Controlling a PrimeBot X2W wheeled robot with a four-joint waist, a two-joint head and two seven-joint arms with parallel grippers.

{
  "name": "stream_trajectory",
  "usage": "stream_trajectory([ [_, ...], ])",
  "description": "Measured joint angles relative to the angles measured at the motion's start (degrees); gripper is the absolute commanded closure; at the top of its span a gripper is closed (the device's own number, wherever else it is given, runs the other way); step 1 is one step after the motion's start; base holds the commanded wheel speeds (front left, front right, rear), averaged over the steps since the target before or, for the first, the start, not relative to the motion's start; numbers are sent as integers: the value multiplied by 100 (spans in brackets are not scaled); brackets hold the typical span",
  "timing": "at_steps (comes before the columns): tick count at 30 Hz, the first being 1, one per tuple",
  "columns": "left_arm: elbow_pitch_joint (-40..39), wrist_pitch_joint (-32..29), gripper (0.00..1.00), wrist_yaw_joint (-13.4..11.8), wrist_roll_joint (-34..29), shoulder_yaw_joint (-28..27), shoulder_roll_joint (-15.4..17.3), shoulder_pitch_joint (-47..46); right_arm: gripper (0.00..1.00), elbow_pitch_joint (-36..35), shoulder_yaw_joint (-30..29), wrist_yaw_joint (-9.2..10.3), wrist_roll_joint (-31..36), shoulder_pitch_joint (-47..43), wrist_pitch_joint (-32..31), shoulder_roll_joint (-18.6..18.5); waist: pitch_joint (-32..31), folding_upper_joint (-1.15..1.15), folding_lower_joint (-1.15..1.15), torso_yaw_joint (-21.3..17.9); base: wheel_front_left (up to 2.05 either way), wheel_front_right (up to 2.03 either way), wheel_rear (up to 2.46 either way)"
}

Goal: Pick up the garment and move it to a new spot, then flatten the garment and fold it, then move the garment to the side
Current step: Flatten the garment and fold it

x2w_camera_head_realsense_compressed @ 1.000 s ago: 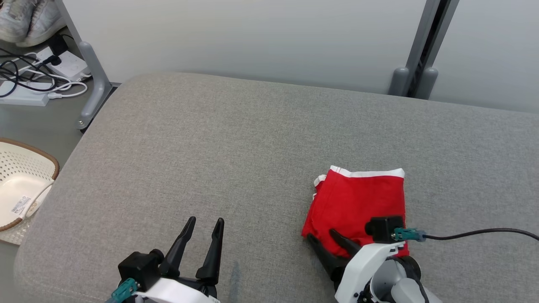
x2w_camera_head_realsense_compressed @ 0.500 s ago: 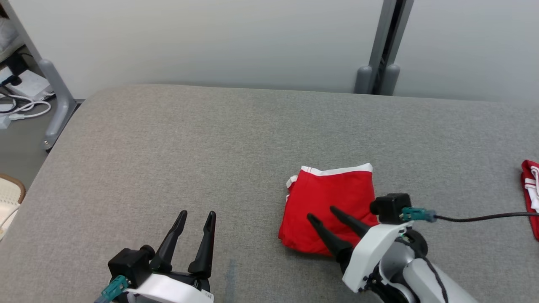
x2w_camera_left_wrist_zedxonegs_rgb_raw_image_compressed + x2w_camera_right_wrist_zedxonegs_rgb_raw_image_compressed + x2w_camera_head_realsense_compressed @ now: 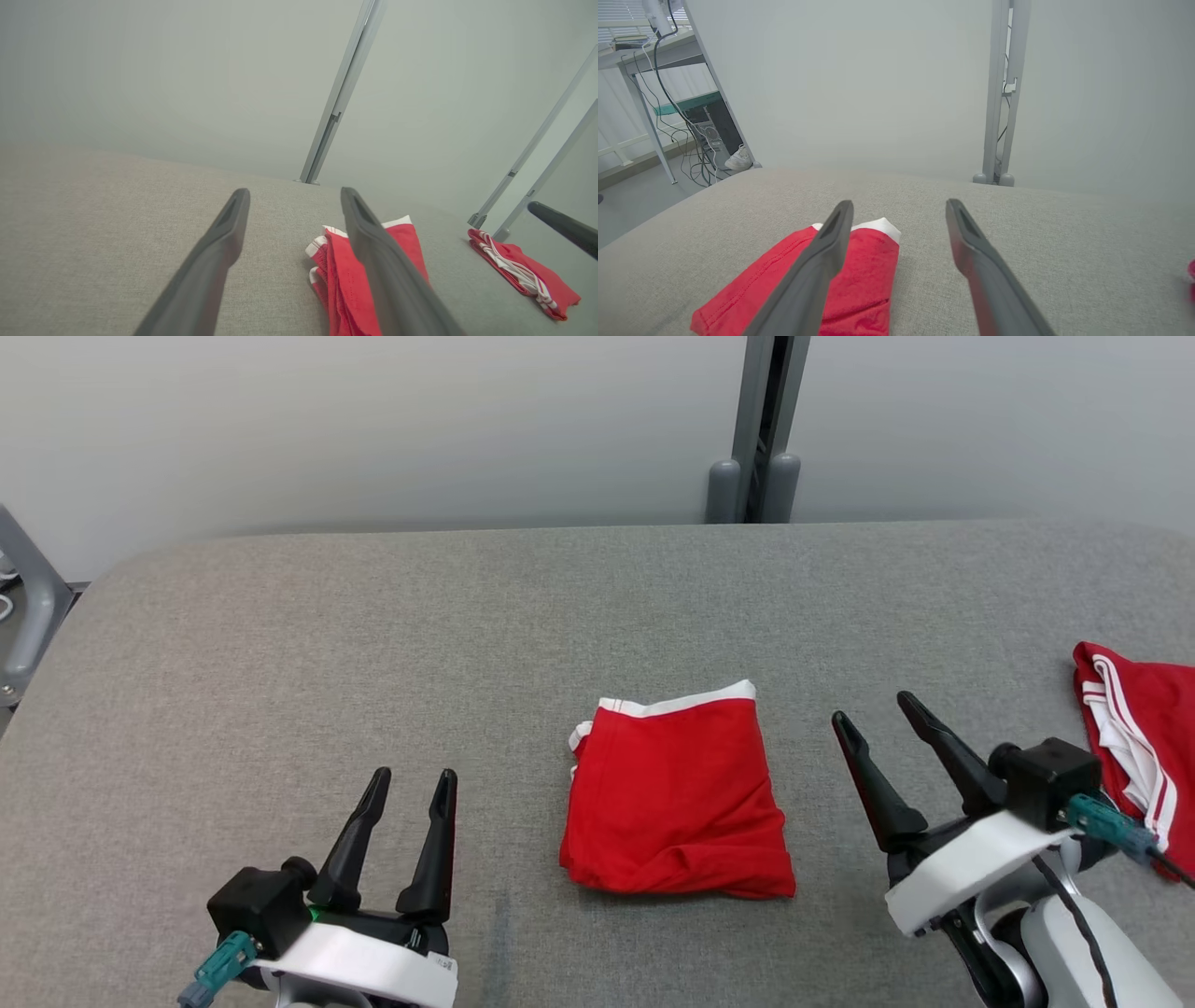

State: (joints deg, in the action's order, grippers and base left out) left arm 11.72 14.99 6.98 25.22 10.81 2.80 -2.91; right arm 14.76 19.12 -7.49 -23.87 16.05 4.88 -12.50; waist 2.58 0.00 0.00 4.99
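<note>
The folded red garment [image 3: 677, 798], white waistband along its far edge, lies flat on the grey padded surface [image 3: 373, 644], roughly midway between the two grippers and touched by neither; its near edge is bunched into soft folds; the left gripper [image 3: 414, 774] sits low at the near left, well apart from the cloth, its two dark fingers spread with nothing between them; the right gripper [image 3: 872, 707] stands just to the garment's right, clear of the fabric, jaws likewise parted and empty, fingers tilted up and to the left; a second red garment with white stripes [image 3: 1134, 747] lies folded at the surface's right side, beyond the right gripper; a grey upright post [image 3: 761, 429] rises behind the surface against the pale wall [image 3: 373, 420].
</note>
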Motion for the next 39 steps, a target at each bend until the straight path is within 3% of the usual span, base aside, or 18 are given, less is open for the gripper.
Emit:
stream_trajectory([
  [6,-55,0,0,1,1,9,0,4,0,-55,-498,0,527,-475,489,176,137,0,0,-146,0,0,0],
  [13,-73,0,0,2,-33,51,2,7,0,111,-520,0,776,-614,678,328,214,0,0,-152,0,0,0],
  [14,-70,0,0,2,-38,68,1,7,68,143,-479,0,775,-614,678,331,226,0,0,-134,0,0,0],
  [15,-69,0,0,3,-43,87,-1,3,100,168,-427,0,780,-614,682,328,239,0,0,-112,0,0,0],
  [26,22,0,0,9,1,252,3,-145,100,888,485,-1,360,-278,363,288,464,0,0,321,0,0,0],
  [33,47,0,0,10,1,238,4,-177,100,1660,605,-1,160,-174,-401,339,533,0,0,564,0,0,0],
  [39,68,0,0,10,13,254,2,-168,100,1559,503,-2,-24,-202,-745,320,531,0,0,604,0,0,0],
])
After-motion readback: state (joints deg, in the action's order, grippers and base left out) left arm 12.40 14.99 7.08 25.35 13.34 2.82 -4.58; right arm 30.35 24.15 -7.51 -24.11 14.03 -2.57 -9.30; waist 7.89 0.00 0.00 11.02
